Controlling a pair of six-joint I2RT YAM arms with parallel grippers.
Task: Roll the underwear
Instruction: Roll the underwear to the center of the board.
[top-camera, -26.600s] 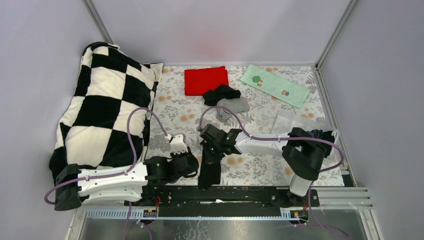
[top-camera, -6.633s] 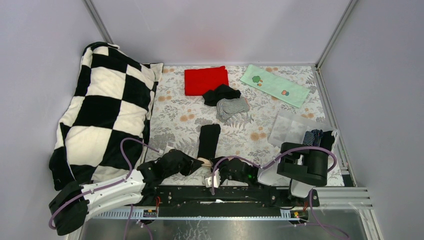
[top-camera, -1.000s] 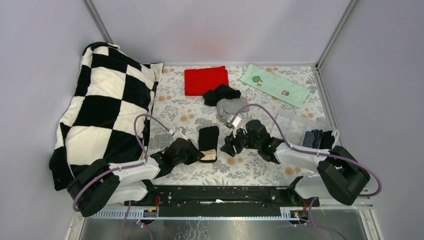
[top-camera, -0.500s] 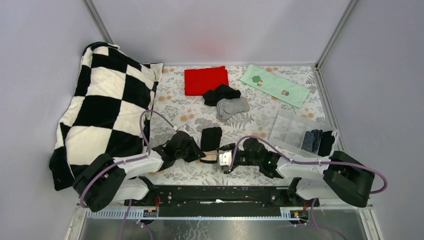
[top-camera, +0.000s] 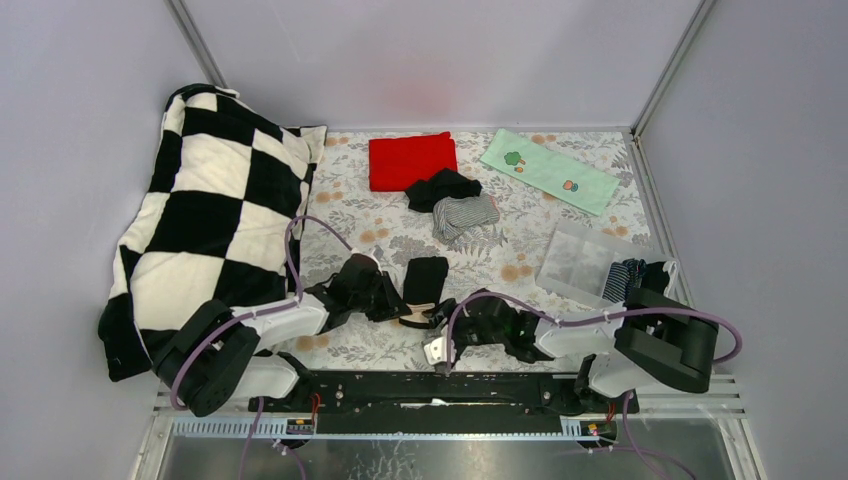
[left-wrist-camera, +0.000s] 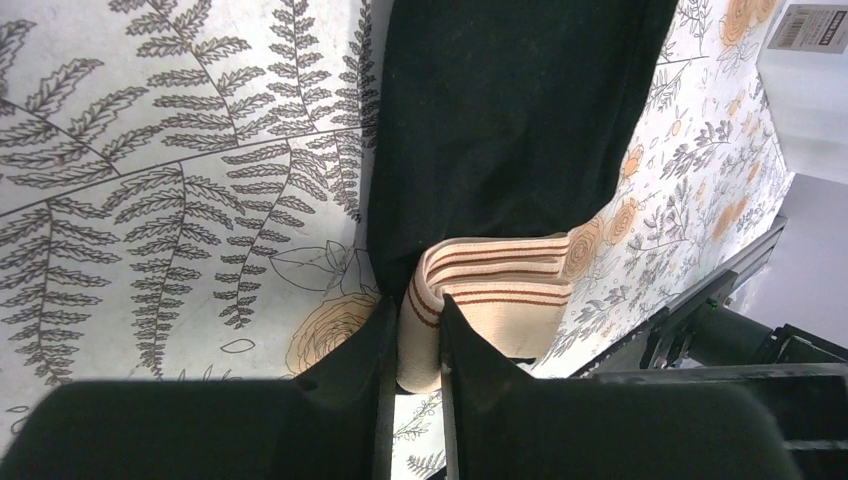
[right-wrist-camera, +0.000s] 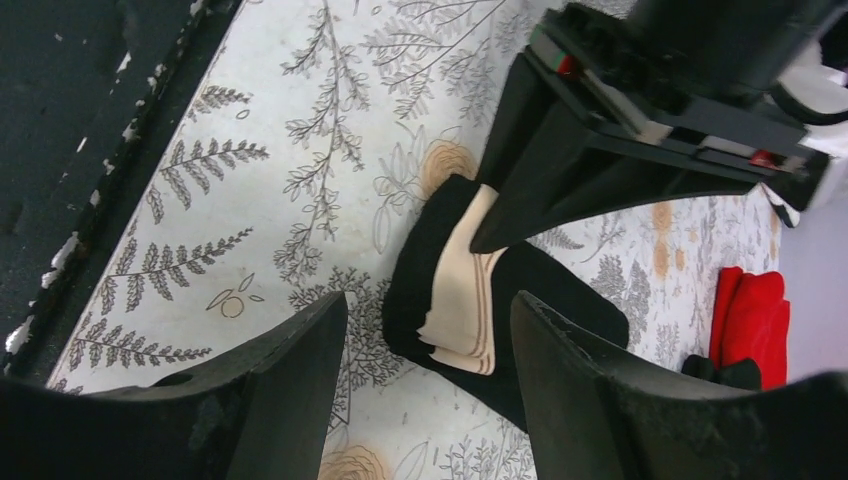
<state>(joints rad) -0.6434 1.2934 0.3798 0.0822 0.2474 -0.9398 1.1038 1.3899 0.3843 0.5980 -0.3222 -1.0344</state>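
Left wrist view shows the left gripper (left-wrist-camera: 412, 318) with its jaws clamped on the cream striped waistband (left-wrist-camera: 495, 285) of a black brief (left-wrist-camera: 510, 110), at the left corner of its near end. The brief lies on the flowered tablecloth (top-camera: 520, 235) near the middle of the table. Its waistband end is turned over onto the black cloth, so the roll looks barely begun. The right gripper (right-wrist-camera: 428, 300) hangs just right of that end, jaws wide apart and holding nothing. A loose black brief (top-camera: 440, 187) and a grey striped brief (top-camera: 466, 215) lie farther back, beside a red cloth (top-camera: 412, 160).

To do this step well, the right gripper should probably take the right corner of the waistband, level with the left, so both sides turn together. Both should then carry the band up, over and toward the far end in short turns, pressing down after each one. Soft cloth like this will likely spring open, or roll into a cone if one side leads. Pulling toward the near edge would drag the brief instead of rolling it.
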